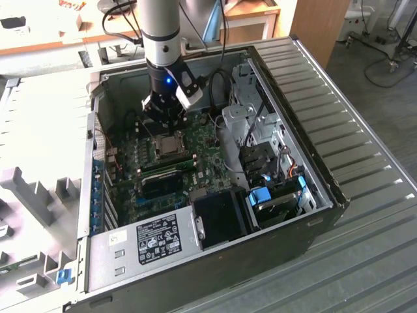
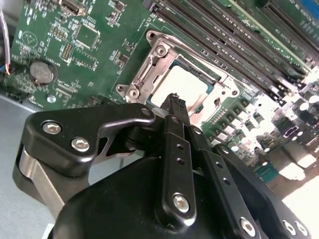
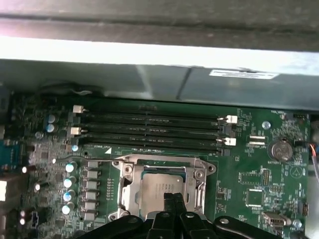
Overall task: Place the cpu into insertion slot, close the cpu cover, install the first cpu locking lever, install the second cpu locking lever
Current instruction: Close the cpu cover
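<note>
On the ribbed grey table point(image 1: 365, 228) an open computer case point(image 1: 273, 251) lies on its side, its green motherboard point(image 1: 202, 153) facing up. Above the board's middle the arm point(image 1: 159, 26) reaches straight down inside the case's walls, and its gripper point(image 1: 166, 120) hangs just over the processor area. In both wrist views the gripper point(image 2: 174, 99) point(image 3: 172, 196) has its black fingers point(image 2: 172, 129) clenched together, with nothing seen between them, their tips poised over the chip's near edge; I cannot tell whether they touch it. Just beside the long black memory slots point(image 3: 149, 132) sits the insertion slot point(image 3: 212, 168), near the middle of the board. Its cpu cover point(image 2: 149, 67) point(image 3: 128, 186) lies folded down flat, framing the chip on all sides. Through the cover's window the cpu point(image 2: 182, 87) point(image 3: 159, 186) point(image 1: 174, 145) shows its silvery top, seated level in the slot. Well apart, toward the board's edge, rests a coin battery point(image 3: 280, 148) point(image 2: 41, 71).
</note>
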Action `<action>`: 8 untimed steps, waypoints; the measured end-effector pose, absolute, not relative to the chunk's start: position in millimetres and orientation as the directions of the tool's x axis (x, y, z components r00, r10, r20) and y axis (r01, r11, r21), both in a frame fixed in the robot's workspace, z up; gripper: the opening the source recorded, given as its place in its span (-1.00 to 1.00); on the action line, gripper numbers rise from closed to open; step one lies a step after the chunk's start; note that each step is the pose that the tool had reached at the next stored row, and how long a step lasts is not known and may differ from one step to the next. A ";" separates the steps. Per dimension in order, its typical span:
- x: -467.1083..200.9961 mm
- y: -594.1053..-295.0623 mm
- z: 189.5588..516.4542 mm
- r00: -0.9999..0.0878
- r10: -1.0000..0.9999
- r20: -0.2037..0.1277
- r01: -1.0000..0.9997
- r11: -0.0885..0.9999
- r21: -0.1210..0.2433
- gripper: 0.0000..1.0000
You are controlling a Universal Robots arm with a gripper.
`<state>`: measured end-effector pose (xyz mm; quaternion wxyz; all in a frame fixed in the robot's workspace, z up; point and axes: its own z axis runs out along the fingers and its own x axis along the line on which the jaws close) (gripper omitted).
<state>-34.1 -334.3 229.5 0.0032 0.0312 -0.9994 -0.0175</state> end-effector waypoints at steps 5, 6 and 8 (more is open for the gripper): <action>-34.1 -334.3 229.5 -0.997 -0.074 0.005 -0.074 0.997 0.035 -0.79; -34.1 -334.3 229.4 -0.997 -0.074 0.005 -0.074 0.997 0.035 -0.79; -34.1 -334.3 229.4 -0.997 -0.073 0.005 -0.073 0.997 0.035 -0.79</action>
